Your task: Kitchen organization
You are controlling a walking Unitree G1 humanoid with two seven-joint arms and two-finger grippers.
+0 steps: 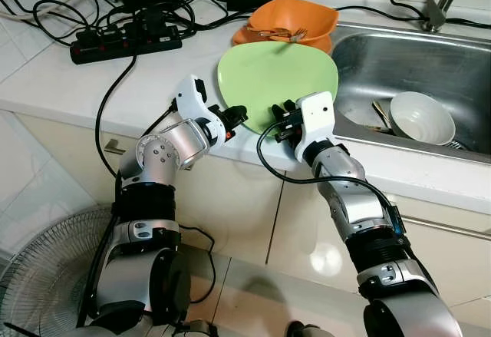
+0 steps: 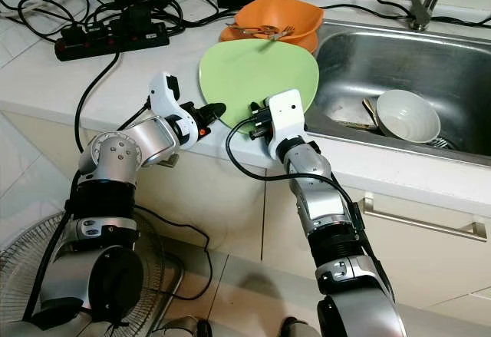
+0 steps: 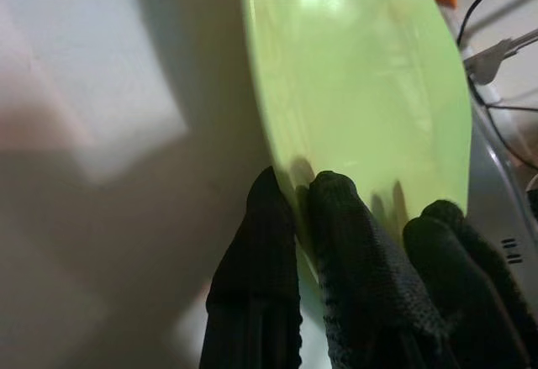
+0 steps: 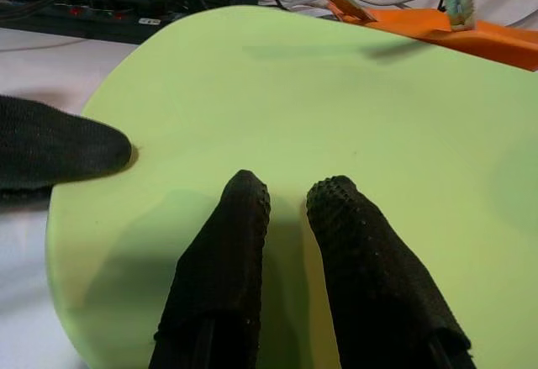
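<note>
A light green plate (image 1: 276, 76) lies on the white counter (image 1: 61, 76), its far edge against a stack of orange dishes (image 1: 295, 16). My left gripper (image 1: 236, 114) is at the plate's near left rim; in the left wrist view the fingers (image 3: 336, 218) are shut with the green plate's (image 3: 361, 92) rim between them. My right gripper (image 4: 290, 192) reaches over the plate's near edge. Its two fingers (image 4: 239, 218) lie close together, shut, on top of the plate (image 4: 336, 100). The left fingertip (image 4: 59, 146) touches the rim beside them.
A fork (image 1: 298, 35) rests on the orange dishes. Right of the plate is a steel sink (image 1: 368, 53) holding a white bowl (image 1: 420, 118) and utensils. A black power strip (image 1: 126, 41) with cables lies at the back left. A floor fan (image 1: 38, 275) stands below left.
</note>
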